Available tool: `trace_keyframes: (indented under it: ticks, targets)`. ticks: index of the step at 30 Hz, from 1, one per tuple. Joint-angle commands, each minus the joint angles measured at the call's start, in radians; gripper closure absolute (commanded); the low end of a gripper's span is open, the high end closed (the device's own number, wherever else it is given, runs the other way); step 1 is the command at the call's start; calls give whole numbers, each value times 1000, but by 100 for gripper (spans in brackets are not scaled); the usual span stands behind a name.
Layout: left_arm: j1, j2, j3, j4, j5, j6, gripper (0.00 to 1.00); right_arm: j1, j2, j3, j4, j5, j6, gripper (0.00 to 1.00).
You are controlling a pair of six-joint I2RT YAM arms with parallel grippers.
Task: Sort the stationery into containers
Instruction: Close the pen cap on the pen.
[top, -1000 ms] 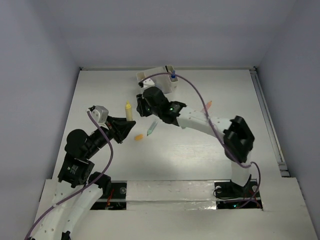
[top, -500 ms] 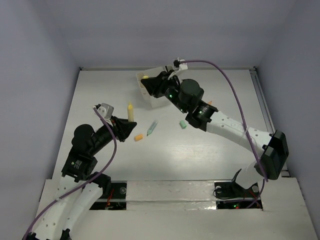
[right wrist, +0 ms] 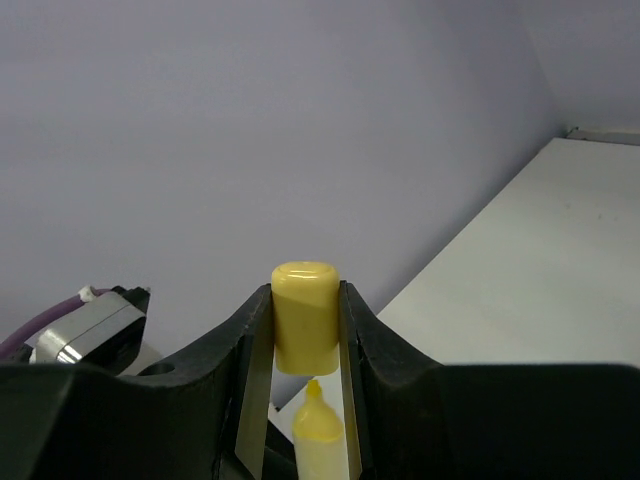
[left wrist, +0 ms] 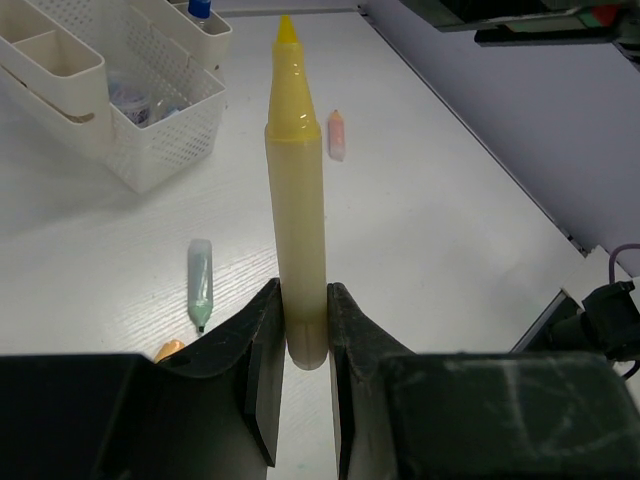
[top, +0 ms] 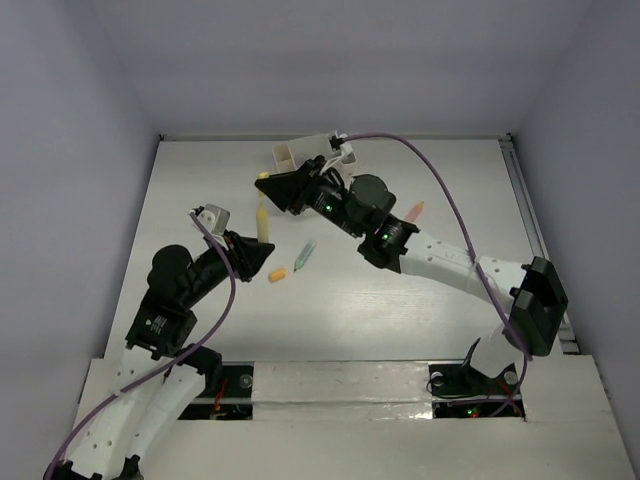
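While left tool [left wrist: 303, 305] pinches yellow marker [left wrist: 297, 200] | right tool [right wrist: 305, 300] pinches yellow cap [right wrist: 305, 330]

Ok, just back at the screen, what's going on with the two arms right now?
The left arm holds an uncapped yellow marker upright, jaws shut on its lower barrel. The right arm has its jaws shut on the matching yellow cap, poised just above the marker's bare tip and not touching it; it looks like a capping move. A light green marker, a small orange piece and a peach piece lie loose on the table, outside the cream organizer.
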State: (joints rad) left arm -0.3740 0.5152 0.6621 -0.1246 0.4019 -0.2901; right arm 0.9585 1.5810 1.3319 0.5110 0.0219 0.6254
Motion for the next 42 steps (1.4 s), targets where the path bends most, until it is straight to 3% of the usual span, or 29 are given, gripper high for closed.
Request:
trace_keyframes:
  ticks: [1,31,42]
  targets:
    - [-6,13,-7,34,-11,-9,100,16,19,6,72,-13,4,100]
    - [-6,-1,4,8,-84,-14,100,94,27,-39,47,105,-104,100]
    - [-6,-32,13,17,-158,-34,100,135,42,-109,80,128,-56,100]
